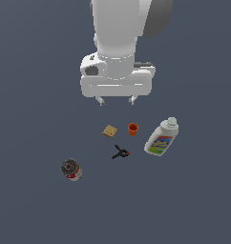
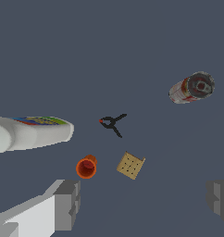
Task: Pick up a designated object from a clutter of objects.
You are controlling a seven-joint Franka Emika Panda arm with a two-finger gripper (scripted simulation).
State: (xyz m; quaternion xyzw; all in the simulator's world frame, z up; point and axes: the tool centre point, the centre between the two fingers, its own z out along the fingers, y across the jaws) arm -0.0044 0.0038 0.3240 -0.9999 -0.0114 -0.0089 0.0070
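The designated object, a short red and white can (image 1: 71, 169) with a dark grey top, stands alone at the exterior view's lower left; the wrist view shows the can (image 2: 192, 88) too. The rest of the clutter is a tan cracker (image 1: 110, 131), a tiny orange cup (image 1: 132, 129), a black clamp (image 1: 120, 153) with a red tip and a white bottle (image 1: 162, 138). My gripper (image 1: 117, 100) hangs open high above the cracker and cup, holding nothing and far from the can. Its fingers (image 2: 67, 203) frame the wrist view, wide apart.
A plain dark grey floor (image 1: 184, 205) lies under everything. In the wrist view the cracker (image 2: 131, 165), the cup (image 2: 86, 167), the clamp (image 2: 112, 123) and the bottle (image 2: 30, 132) lie spread apart from one another.
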